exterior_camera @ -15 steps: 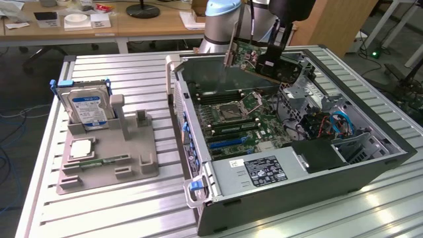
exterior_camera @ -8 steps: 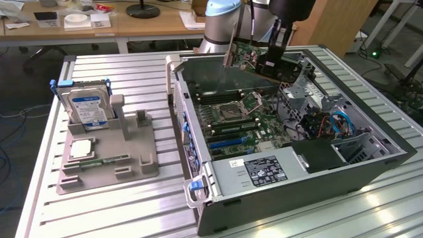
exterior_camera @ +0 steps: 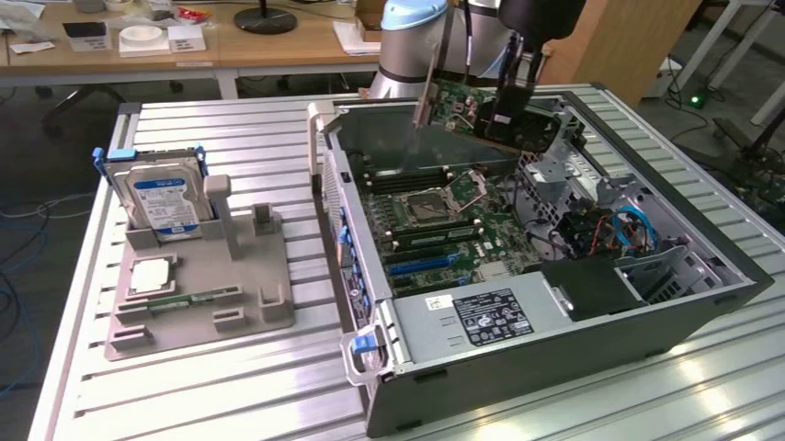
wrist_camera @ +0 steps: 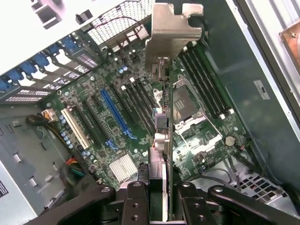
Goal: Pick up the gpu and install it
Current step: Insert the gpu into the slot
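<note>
I'm watching the gripper [exterior_camera: 506,119] clamping the gpu [exterior_camera: 457,103] above the open case [exterior_camera: 687,303]. The wrist view is showing its bracket [wrist_camera: 172,37] hovering over the motherboard [wrist_camera: 117,117], and the exterior view is showing the hard drive [exterior_camera: 162,197] well apart.

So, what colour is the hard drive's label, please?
Blue and white label, best in exterior view.

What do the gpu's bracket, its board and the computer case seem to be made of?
The bracket: bare sheet metal, likely steel; dull grey sheen, folded tab.
The gpu board: green circuit laminate, probably fibreglass, with soldered parts.
The computer case: dark painted sheet metal outside, bare grey inside.
</note>
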Available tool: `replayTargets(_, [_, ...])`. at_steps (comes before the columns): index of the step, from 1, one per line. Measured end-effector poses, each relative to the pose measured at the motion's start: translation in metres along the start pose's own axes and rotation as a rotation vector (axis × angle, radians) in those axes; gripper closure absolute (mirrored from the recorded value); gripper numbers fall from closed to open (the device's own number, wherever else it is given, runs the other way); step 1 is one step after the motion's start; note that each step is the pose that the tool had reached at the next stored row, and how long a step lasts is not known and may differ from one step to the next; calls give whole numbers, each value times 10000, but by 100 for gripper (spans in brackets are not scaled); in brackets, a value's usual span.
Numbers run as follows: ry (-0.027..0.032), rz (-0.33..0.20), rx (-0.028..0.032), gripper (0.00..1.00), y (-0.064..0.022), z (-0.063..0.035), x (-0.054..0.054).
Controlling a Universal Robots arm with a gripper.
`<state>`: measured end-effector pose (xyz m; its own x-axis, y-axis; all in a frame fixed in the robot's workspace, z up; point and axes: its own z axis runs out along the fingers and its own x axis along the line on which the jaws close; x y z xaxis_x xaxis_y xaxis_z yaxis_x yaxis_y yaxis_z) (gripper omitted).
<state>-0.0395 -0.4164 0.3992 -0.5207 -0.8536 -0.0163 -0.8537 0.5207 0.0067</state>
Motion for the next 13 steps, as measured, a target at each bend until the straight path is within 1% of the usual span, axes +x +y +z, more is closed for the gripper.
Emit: replayTargets(13, [10,-1566,-26,72,-1,3,2])
